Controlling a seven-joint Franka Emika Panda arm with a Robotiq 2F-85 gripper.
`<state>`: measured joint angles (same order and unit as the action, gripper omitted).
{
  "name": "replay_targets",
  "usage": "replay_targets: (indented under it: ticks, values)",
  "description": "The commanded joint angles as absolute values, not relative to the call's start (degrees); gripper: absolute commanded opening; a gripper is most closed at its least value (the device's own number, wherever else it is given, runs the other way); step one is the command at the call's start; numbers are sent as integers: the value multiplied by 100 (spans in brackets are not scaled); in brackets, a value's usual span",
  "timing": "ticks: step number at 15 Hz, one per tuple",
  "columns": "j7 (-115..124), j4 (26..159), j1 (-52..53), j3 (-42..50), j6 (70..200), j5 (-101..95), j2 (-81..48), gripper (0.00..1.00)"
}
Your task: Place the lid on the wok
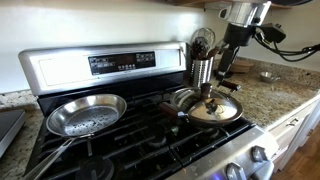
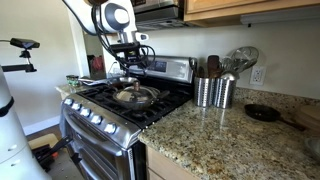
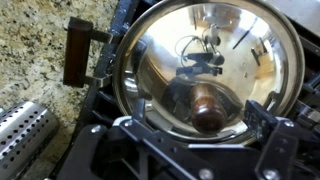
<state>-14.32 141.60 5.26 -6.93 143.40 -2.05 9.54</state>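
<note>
The lid (image 3: 210,50), shiny solid metal, lies flat over the black wok on the stove's burner. The wok's brown handle (image 3: 75,52) sticks out to the left in the wrist view. My gripper (image 3: 197,124) is open, right above the lid, with a finger on each side of the dark centre knob (image 3: 205,108) and not closed on it. In both exterior views the gripper (image 1: 213,88) (image 2: 127,72) hangs just over the lid (image 1: 215,110) (image 2: 133,96). Only a dark edge of the wok (image 1: 180,101) shows under the lid.
A shiny silver pan (image 1: 88,113) sits on the stove's back left burner. Metal utensil holders (image 1: 202,68) (image 2: 214,92) stand on the granite counter beside the stove. A small dark dish (image 2: 263,113) lies further along the counter. The stove's control panel (image 1: 120,62) rises behind.
</note>
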Motion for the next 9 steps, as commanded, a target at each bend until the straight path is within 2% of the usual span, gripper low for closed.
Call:
replay_targets:
  ticks: [1, 5, 6, 9]
  values:
    - [-1169, 14893, 615, -535, 14646, 67, 2097, 100]
    - [-787, 15189, 568, -523, 14668, -20, 2775, 100]
    - [-978, 14799, 618, -492, 14471, -65, 2303, 100]
    - [-959, 14838, 622, -491, 14459, -76, 2393, 100]
